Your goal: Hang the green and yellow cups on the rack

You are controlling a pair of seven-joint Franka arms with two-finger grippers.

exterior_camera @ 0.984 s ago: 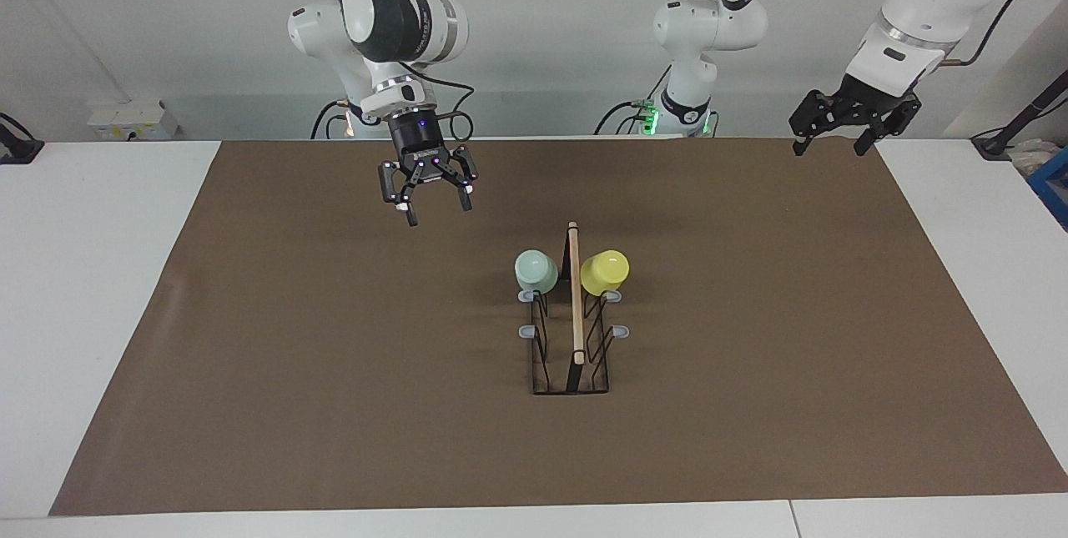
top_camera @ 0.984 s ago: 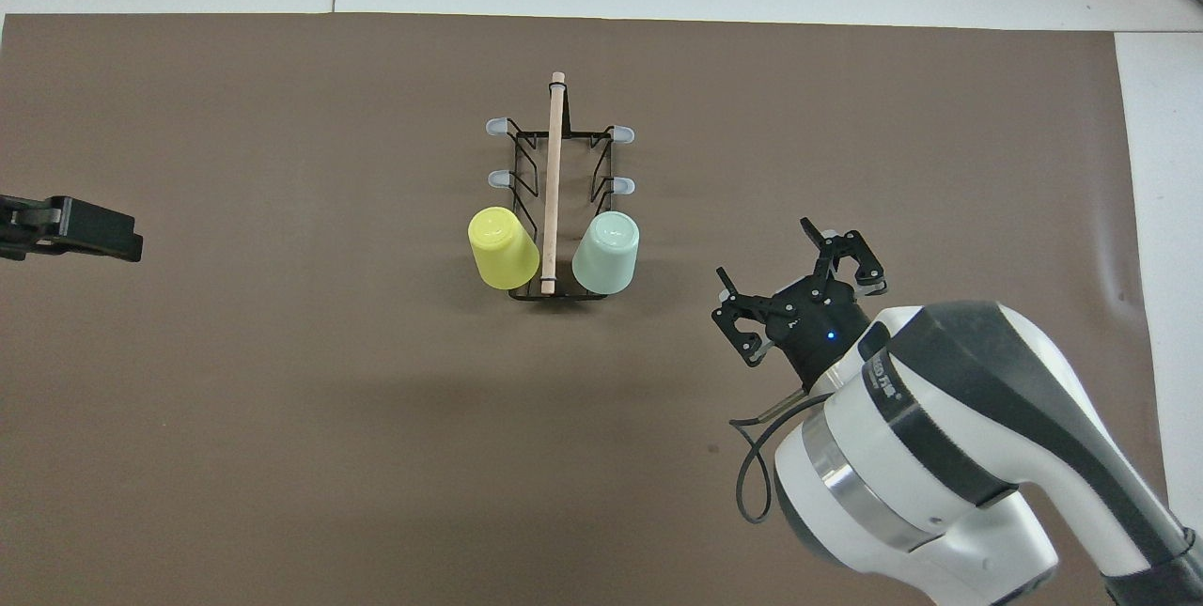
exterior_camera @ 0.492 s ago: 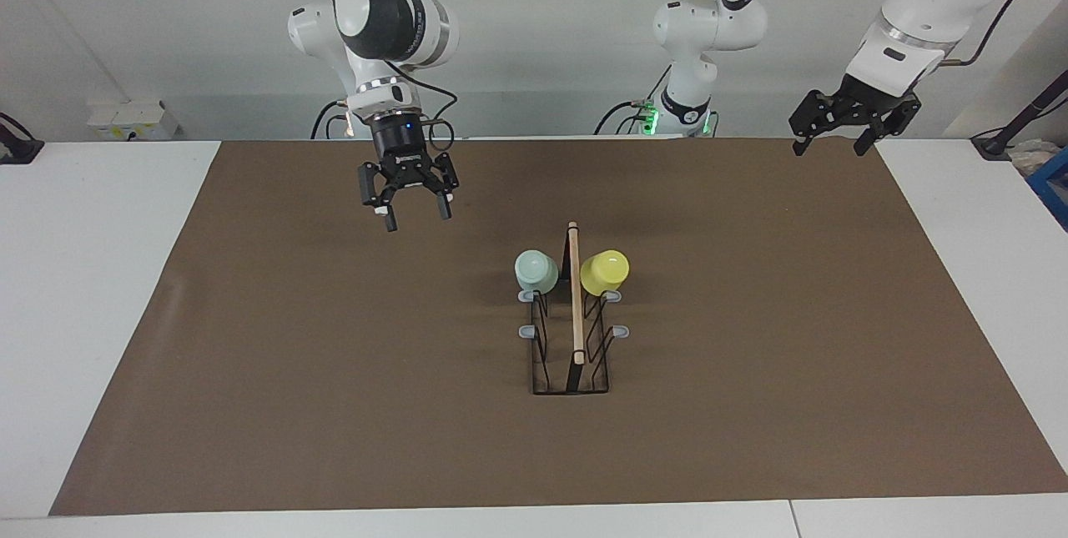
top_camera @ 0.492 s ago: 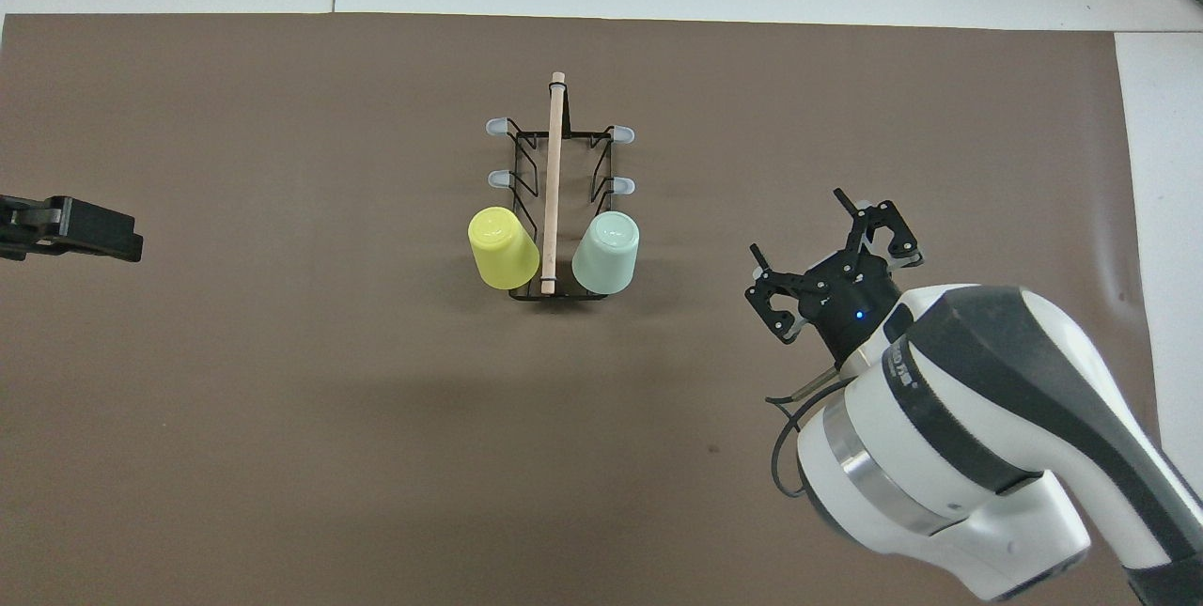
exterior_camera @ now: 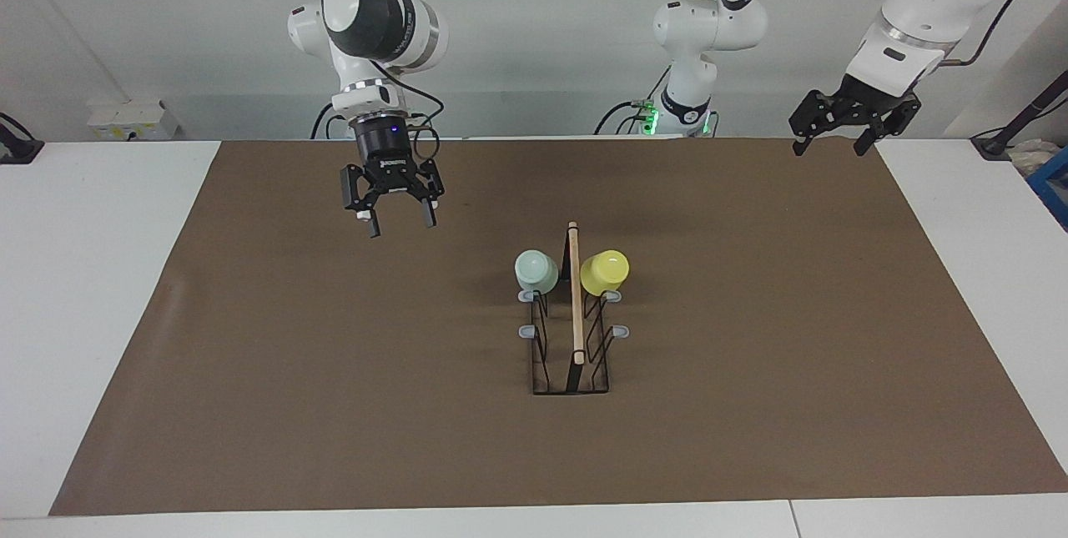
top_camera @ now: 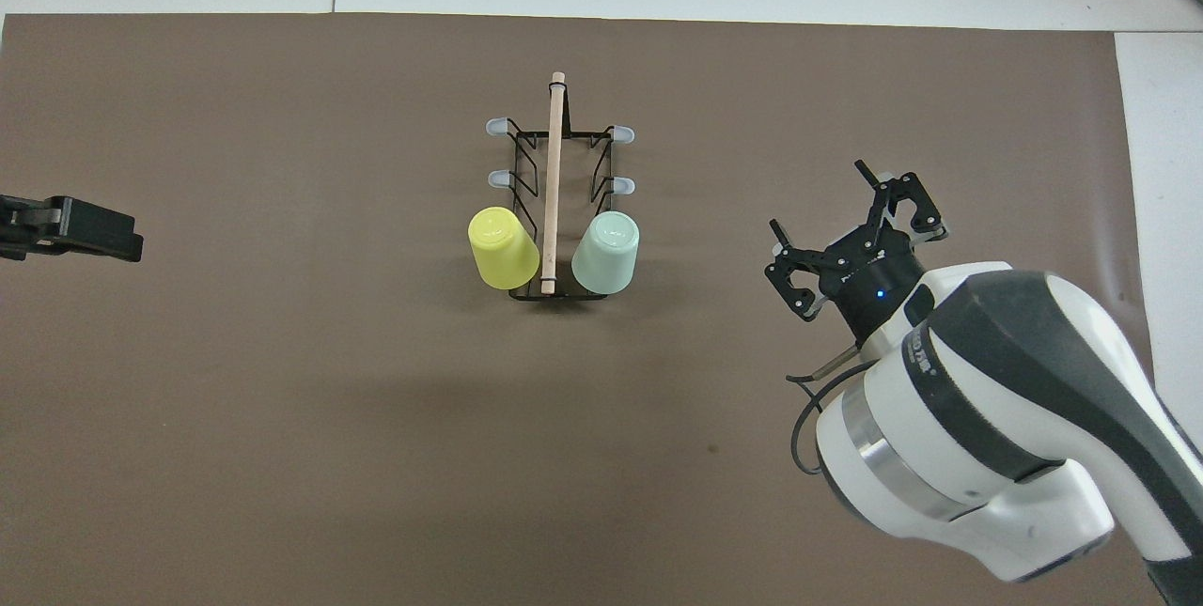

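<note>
On rack (exterior_camera: 572,354), 2 cups (exterior_camera: 536,271) over hidden pegs; right gripper (exterior_camera: 399,226) and left gripper (exterior_camera: 829,146), cropped overhead, empty, open.

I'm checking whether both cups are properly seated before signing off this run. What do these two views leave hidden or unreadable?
- The pegs under the green cup and yellow cup: covered by the cups in both views, so seating on the rack is unconfirmed.
- Left gripper: overhead view's edge cuts off most of it.
- Right gripper: open over the mat; in the overhead view, its arm hides the mat underneath.
</note>
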